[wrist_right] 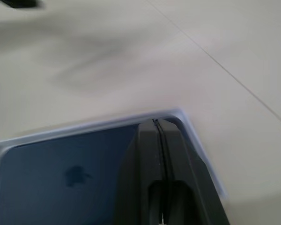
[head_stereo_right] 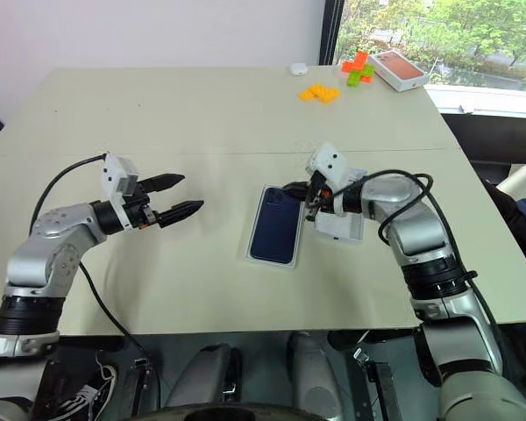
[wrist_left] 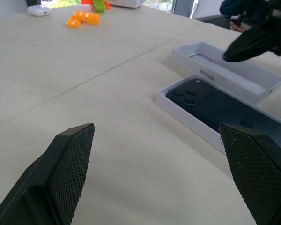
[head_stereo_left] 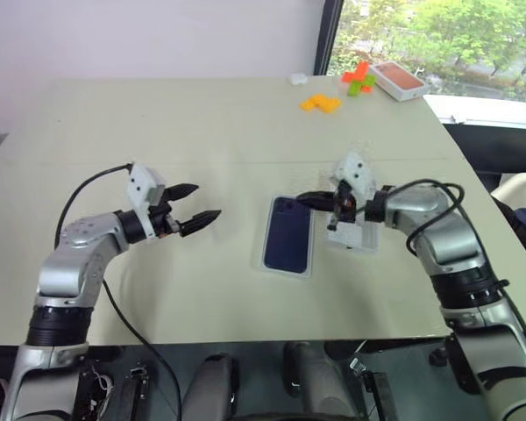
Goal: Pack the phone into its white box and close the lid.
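A: Navy-blue glass shows in the white box (head_stereo_left: 286, 266): the phone (head_stereo_left: 287, 234) lies flat inside it, back up, camera cluster at the far end, mid-worktop (head_stereo_left: 202, 132).

B: The box's corner near the right claw (head_stereo_left: 305, 199) is covered by its fingers, which are pressed together over the phone's far edge.

A: The lid (head_stereo_left: 353, 235) lies inside up just beside the box, partly behind that arm.

B: The left claw (head_stereo_left: 200, 205) hovers spread, well apart. Orange blocks (head_stereo_left: 320, 103) sit far off.

phone (head_stereo_left: 287, 233) in white box (head_stereo_left: 257, 263)
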Tool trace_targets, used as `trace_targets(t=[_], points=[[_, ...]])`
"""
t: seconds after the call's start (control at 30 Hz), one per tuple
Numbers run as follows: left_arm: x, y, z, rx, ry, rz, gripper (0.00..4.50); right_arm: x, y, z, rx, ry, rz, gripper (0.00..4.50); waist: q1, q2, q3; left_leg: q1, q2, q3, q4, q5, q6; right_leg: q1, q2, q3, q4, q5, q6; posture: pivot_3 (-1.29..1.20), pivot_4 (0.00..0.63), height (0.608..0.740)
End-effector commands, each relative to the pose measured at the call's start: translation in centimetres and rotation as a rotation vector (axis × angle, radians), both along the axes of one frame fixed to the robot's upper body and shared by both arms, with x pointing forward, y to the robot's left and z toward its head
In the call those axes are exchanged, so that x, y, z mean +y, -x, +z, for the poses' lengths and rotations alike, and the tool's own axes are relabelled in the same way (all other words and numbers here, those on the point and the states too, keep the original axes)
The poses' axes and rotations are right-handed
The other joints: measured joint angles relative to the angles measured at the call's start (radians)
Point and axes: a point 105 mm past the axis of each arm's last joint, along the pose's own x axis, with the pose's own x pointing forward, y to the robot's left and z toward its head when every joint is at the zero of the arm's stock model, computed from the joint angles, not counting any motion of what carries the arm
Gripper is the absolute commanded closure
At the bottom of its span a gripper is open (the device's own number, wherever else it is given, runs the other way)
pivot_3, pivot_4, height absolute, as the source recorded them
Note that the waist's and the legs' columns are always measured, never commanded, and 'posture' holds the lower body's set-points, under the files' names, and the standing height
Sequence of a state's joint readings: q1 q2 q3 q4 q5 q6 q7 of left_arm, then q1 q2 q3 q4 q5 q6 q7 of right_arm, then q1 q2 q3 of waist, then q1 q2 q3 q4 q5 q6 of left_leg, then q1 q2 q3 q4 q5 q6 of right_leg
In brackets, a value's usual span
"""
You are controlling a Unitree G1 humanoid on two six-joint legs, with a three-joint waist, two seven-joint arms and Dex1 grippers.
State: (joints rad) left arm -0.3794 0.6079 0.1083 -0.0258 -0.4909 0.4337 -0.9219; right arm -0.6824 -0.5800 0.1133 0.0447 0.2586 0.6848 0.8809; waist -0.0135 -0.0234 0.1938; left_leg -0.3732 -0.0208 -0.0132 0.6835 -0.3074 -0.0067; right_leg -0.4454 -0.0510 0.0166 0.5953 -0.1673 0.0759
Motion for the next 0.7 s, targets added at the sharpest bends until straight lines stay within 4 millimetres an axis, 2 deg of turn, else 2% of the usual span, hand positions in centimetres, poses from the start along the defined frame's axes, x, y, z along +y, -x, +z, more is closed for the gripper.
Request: trace_targets(t=[0.03,0.17,0.23,0.33,0.53,0.7], points=[[0.4,-0.1,1.0,-0.042,-0.008,-0.001,0.00,-1.0,-0.3,2.2,0.015,-0.034,-0.095,2.64,0.001,0.000,0.000,0.000,0.000,0.000,0.000,0.000,0.000,0.000,0.000,0.000,0.000,0.000,0.000,0.00,0.150,0.740],[0.5,0.6,0.7,0.044,0.044,-0.066,0.00,-1.8,0.0,2.7,0.143,-0.048,-0.222,0.73,0.001,0.000,0.000,-0.001,0.000,0.000,0.000,-0.001,0.001,0.000,0.000,0.000,0.000,0.000,0.000,0.00,0.150,0.740],[0.4,0.8,0.9,0.032,0.052,-0.083,0.00,-2.6,-0.2,2.7,0.193,-0.056,-0.309,0.05,0.000,0.000,0.000,-0.001,0.000,0.000,0.000,-0.001,0.001,0.000,-0.001,0.000,0.000,0.000,0.000,0.00,0.150,0.740],[0.2,1.2,1.1,0.001,0.045,-0.113,0.00,-3.5,-0.3,2.4,0.173,0.017,-0.394,0.05,0.001,0.000,0.000,-0.001,0.000,0.000,0.000,-0.001,0.001,0.000,-0.001,0.000,0.000,0.000,0.000,0.00,0.150,0.740],[-0.3,2.3,1.6,-0.058,0.022,-0.199,0.00,-3.0,-0.4,1.2,0.365,-0.089,-0.515,0.05,-0.006,0.000,0.000,0.000,0.000,0.002,0.000,-0.001,0.001,-0.001,0.000,0.001,0.000,0.000,0.000,0.00,0.150,0.740],[-0.5,2.8,1.6,-0.063,0.020,-0.238,0.00,-3.0,-0.9,0.3,0.399,-0.046,-0.585,0.05,-0.002,0.000,0.000,-0.001,0.001,0.002,0.000,-0.001,0.001,-0.001,0.000,0.002,0.000,0.000,0.000,0.00,0.150,0.740]])
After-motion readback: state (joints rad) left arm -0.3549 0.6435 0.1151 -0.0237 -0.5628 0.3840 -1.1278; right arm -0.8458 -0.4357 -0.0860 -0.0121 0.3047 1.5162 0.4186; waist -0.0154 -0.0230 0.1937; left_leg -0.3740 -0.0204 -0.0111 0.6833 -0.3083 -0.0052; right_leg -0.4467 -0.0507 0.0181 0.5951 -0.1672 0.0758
